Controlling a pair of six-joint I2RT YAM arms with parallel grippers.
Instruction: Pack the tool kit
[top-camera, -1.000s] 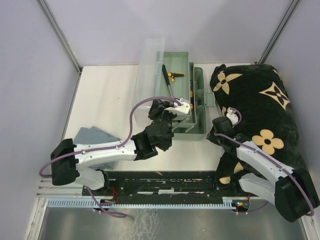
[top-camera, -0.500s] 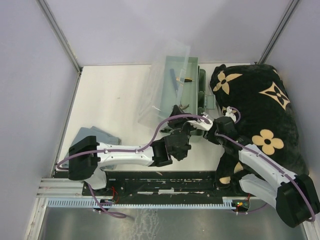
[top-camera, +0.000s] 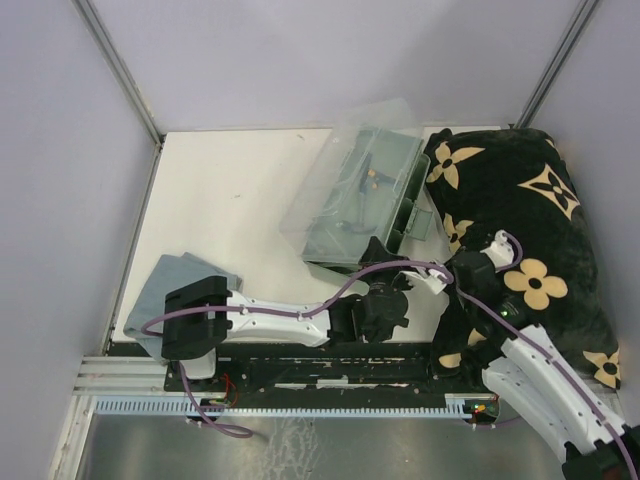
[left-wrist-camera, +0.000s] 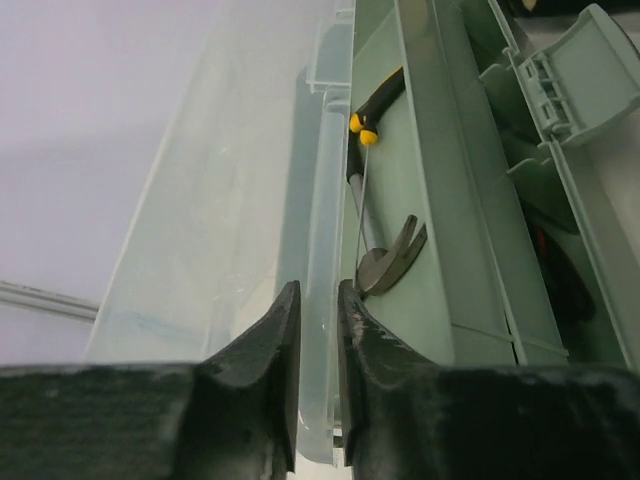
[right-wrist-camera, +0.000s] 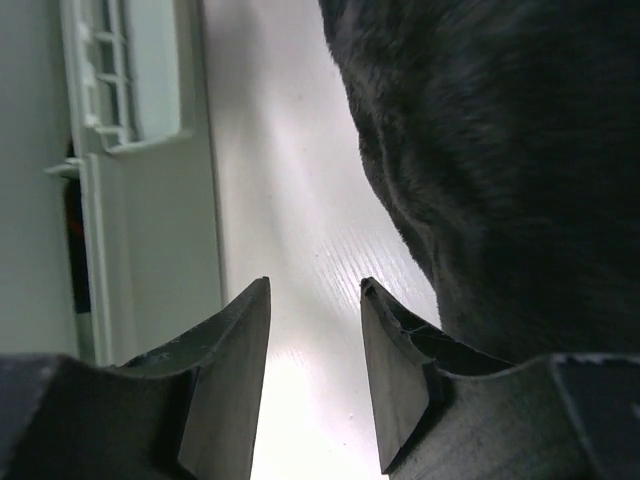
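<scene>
The pale green toolbox (top-camera: 395, 200) lies turned at an angle near the black blanket. Its translucent lid (top-camera: 335, 190) leans half raised over it. My left gripper (top-camera: 378, 268) reaches to the box's near end. In the left wrist view it (left-wrist-camera: 318, 290) is shut on the lid's rim (left-wrist-camera: 325, 330), with the lid (left-wrist-camera: 220, 200) on the left and the box (left-wrist-camera: 440, 200) on the right. A small hammer (left-wrist-camera: 388, 262) and a yellow-and-black handle (left-wrist-camera: 378, 98) lie inside. My right gripper (top-camera: 462, 262) (right-wrist-camera: 315, 285) hangs open and empty over bare table between the toolbox (right-wrist-camera: 150, 200) and the blanket.
A black blanket with beige flowers (top-camera: 540, 200) (right-wrist-camera: 500, 150) fills the right side, right beside my right arm. A folded grey-blue cloth (top-camera: 180, 280) lies at the near left. Walls close in the table at the back and both sides.
The toolbox swung round clockwise towards the blanket and its lid tipped down over it. My left arm swept right and nearer, still gripping the lid. My right gripper drew back and opened a little wider.
</scene>
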